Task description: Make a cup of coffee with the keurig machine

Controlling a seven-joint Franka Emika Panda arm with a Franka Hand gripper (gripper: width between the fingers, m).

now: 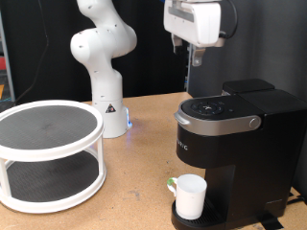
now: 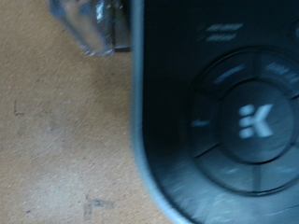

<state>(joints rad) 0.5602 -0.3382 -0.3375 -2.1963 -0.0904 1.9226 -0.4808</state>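
Note:
The keurig machine [image 1: 230,144] is a black box standing at the exterior view's right, with its lid down. Its round top button panel [image 1: 213,108] fills the right part of the wrist view, where the K button [image 2: 248,121] shows blurred. The white cup [image 1: 189,196] stands upright on the drip tray under the spout. My gripper [image 1: 196,59] hangs in the air above the machine's top, apart from it. In the exterior view its fingertips [image 2: 93,28] stand apart, holding nothing.
A white two-tier round rack [image 1: 48,153] stands at the exterior view's left on the wooden table [image 1: 134,192]. The arm's white base [image 1: 106,105] is behind it. A small green thing [image 1: 172,182] shows beside the cup.

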